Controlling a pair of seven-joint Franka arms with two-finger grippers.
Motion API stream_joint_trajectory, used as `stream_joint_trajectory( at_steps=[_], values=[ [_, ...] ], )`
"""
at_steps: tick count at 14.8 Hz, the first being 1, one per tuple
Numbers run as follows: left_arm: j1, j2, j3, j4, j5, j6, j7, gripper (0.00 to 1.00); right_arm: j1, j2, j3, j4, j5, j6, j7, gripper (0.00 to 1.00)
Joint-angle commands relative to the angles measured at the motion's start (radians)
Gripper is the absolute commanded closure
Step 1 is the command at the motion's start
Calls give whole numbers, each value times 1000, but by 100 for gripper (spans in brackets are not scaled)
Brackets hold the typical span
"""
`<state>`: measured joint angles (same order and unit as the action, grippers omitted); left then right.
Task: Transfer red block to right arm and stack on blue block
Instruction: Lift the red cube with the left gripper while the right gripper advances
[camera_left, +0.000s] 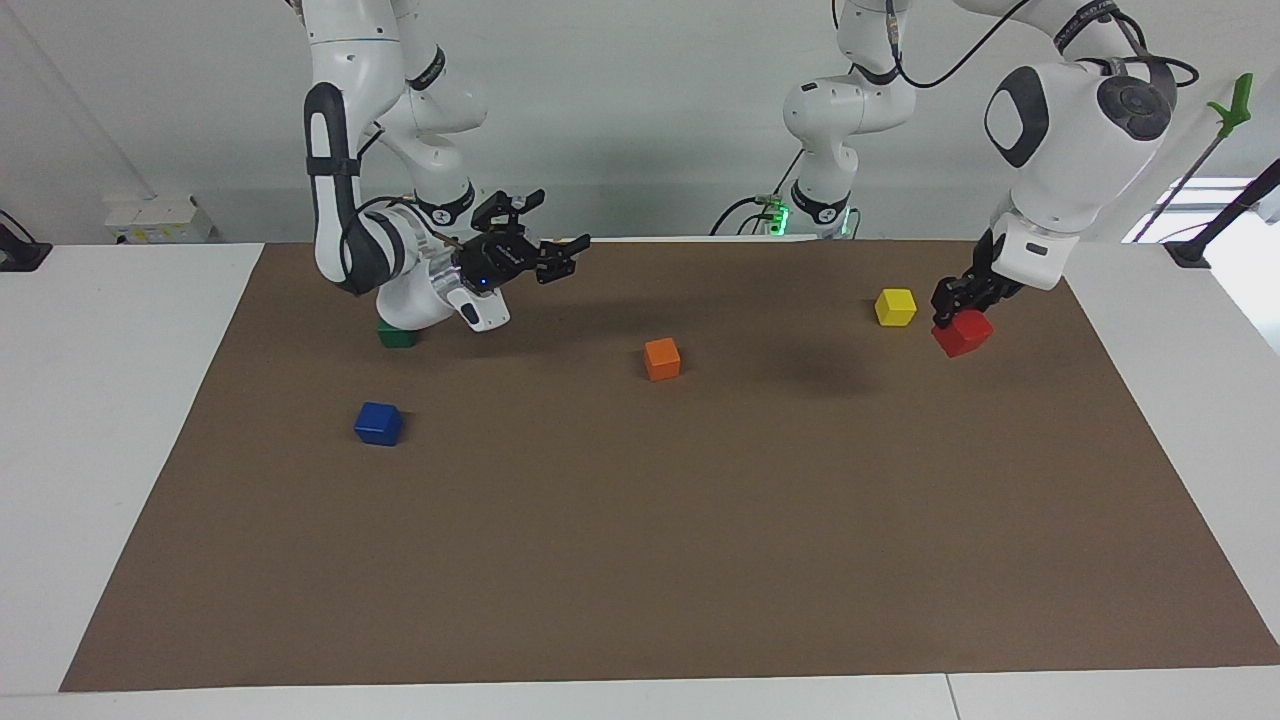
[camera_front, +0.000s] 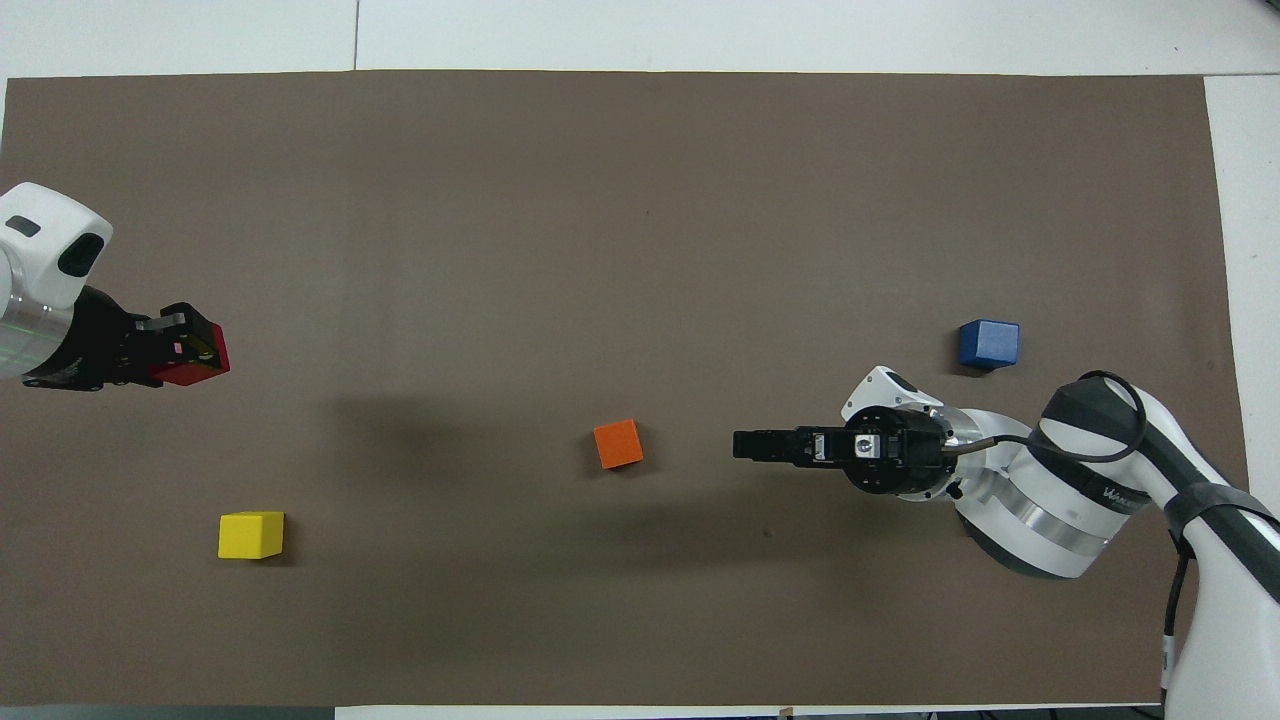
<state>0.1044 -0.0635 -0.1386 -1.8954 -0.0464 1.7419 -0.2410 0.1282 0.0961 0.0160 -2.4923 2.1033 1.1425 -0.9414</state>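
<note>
While the left end effector is clamping the red block aloft, the open right end effector is needing level alignment.

White counter under a brown mat. On the mat, well apart: blue block, green block, orange block, yellow block.

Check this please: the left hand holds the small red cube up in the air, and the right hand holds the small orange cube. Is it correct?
One part is wrong. The left hand does hold the small red cube above the mat, but the right hand is open and holds nothing. The small orange cube lies alone on the brown mat, as the facing view shows.
</note>
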Motion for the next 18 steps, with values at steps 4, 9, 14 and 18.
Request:
stream_joint_trajectory(
  at_steps=[4, 9, 14, 18],
  values=[
    [-106, -28, 4, 10, -46, -105, 46, 100, 59, 22, 1, 27, 78, 43, -14, 0],
    [-92, -44, 13, 48, -154, -154, 57, 100, 61, 27, 5, 46, 78, 80, -2, 0],
    [-85, -50, 17, 96, -164, -211, -399, 100, 76, 31, 9, 61, 78, 98, 18, 0],
    [-77, -9, 16, 244, -257, -378, -738, 100, 85, 37, 10, 75, 80, 129, 16, 0]
  ],
)
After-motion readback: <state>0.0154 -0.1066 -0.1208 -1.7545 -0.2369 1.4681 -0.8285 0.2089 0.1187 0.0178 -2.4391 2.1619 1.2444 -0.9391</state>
